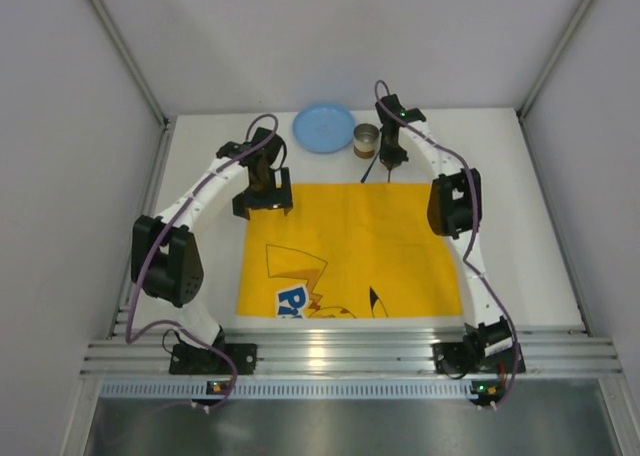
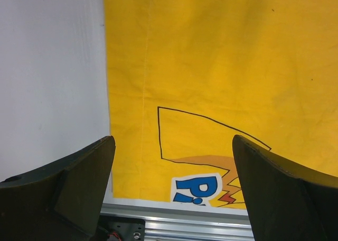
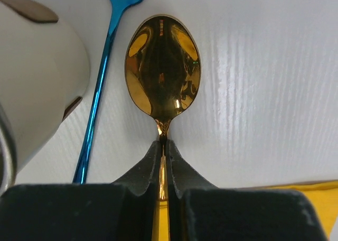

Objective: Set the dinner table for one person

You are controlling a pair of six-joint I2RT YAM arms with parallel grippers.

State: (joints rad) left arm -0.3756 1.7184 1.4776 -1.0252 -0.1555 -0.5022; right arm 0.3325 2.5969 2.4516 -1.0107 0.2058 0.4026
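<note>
The white dinner table (image 1: 520, 216) carries a yellow cartoon placemat (image 1: 350, 246) in its middle. My right gripper (image 3: 163, 144) is shut on the neck of a gold spoon (image 3: 162, 66), just past the placemat's far edge in the top view (image 1: 388, 162). A blue utensil (image 3: 97, 98) lies beside the spoon. A white cup (image 3: 31, 72) stands to its left, and shows in the top view (image 1: 367, 140). A blue plate (image 1: 323, 127) sits at the far edge. My left gripper (image 1: 264, 198) is open and empty above the placemat's far left corner (image 2: 174, 93).
Grey walls enclose the table on three sides. A silver aluminium rail (image 1: 350, 356) runs along the near edge, with both arm bases on it. The rail also shows in the left wrist view (image 2: 185, 222).
</note>
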